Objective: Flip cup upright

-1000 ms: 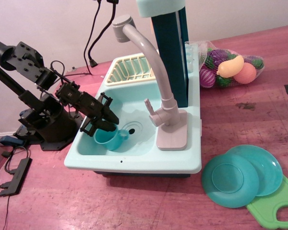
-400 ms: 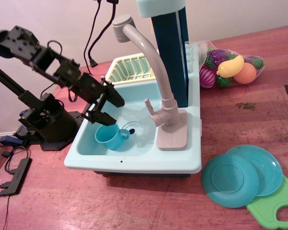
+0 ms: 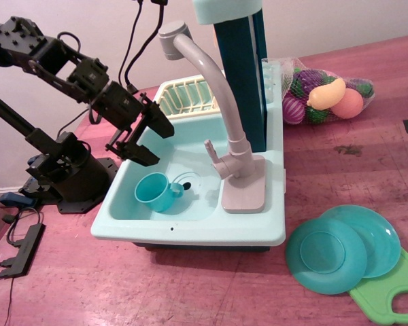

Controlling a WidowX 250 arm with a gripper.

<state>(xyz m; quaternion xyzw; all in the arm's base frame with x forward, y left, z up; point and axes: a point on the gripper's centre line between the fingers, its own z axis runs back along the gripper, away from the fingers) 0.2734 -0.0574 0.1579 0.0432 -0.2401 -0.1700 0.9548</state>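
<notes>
The teal cup (image 3: 156, 191) stands upright in the pale aqua sink basin (image 3: 126, 212), mouth up, its loop handle pointing right toward the drain. My gripper (image 3: 151, 141) is open and empty. It hangs above the basin's left rim, above and a little left of the cup, clear of it. The black arm (image 3: 51, 58) reaches in from the upper left.
A grey faucet (image 3: 221, 102) arches over the basin. A cream dish rack (image 3: 180, 98) sits behind it. Two teal plates (image 3: 340, 248) and a green cutting board (image 3: 391, 292) lie at the right front. A bag of toy fruit (image 3: 323, 95) lies at the back right.
My gripper has let go of the cup and risen up and back from the basin. The cup now stands free and upright.
</notes>
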